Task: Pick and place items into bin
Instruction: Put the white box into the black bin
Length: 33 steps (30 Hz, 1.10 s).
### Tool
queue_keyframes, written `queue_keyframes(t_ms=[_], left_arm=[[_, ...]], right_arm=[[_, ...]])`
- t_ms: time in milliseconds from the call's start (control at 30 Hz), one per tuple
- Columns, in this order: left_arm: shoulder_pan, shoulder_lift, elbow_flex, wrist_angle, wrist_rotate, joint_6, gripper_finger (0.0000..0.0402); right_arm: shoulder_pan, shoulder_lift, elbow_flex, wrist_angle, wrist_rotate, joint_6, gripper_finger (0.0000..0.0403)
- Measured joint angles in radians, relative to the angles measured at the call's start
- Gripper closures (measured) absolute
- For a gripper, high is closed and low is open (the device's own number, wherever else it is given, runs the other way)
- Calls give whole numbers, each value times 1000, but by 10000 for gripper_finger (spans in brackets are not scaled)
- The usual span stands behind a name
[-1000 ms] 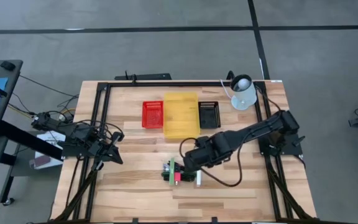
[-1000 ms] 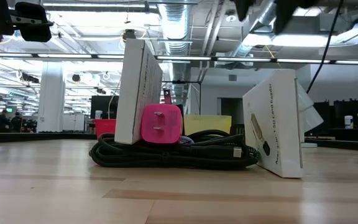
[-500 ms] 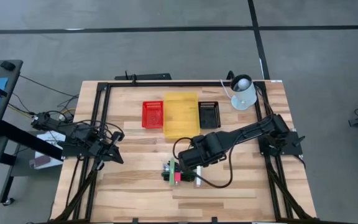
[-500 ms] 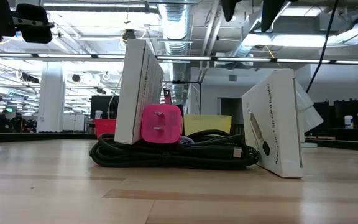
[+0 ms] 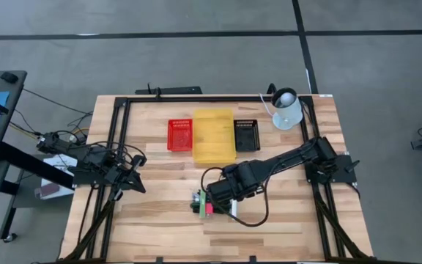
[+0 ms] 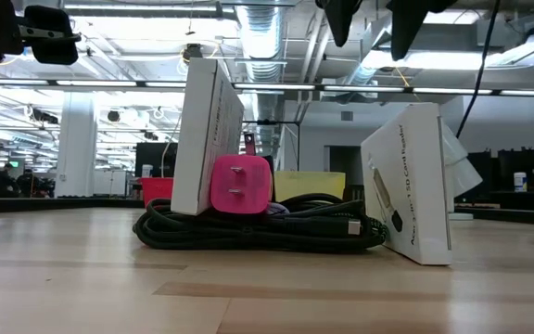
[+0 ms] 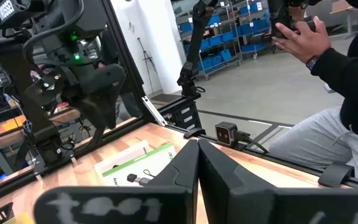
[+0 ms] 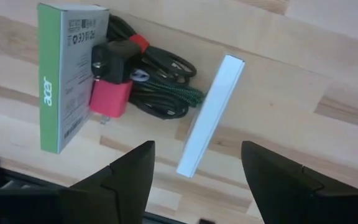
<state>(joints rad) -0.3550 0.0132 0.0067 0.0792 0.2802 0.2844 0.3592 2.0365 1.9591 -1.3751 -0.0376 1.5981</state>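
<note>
From above, the right gripper (image 5: 212, 199) hangs over a small pile of items near the front middle of the worktop (image 5: 160, 227), with bare wood open in front and to both sides. The red bin (image 5: 180, 135), yellow bin (image 5: 213, 136) and black bin (image 5: 246, 135) sit in a row toward the back, well apart from the pile, and a white lamp (image 5: 286, 110) stands at the back right corner. The left gripper (image 5: 136, 183) waits over the left edge of the worktop. At worktop level, the pile shows as a box with a green edge (image 6: 204, 139) standing upright, a pink plug (image 6: 241, 186) leaning on it, coiled black cords (image 6: 258, 228) beneath, and a white box (image 6: 411, 183) tilted just beside the cords; the right gripper's fingers (image 6: 339, 19) hang apart above. The left wrist view shows its jaws pressed together, and a person's hand (image 7: 297, 37) beyond the worktop. The right wrist view looks straight down: jaws spread wide, gripping nothing, with the green-edged box (image 8: 66, 74), plug (image 8: 111, 93), cords (image 8: 163, 81) and white box (image 8: 211, 115) all below.
</note>
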Motion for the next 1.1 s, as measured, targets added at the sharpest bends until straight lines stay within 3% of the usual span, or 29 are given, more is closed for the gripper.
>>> queue_keyframes(t_ms=[1100], left_arm=[[0, 0, 0, 0, 0, 0, 401]], right_arm=[[14, 81, 0, 15, -5, 6, 168]])
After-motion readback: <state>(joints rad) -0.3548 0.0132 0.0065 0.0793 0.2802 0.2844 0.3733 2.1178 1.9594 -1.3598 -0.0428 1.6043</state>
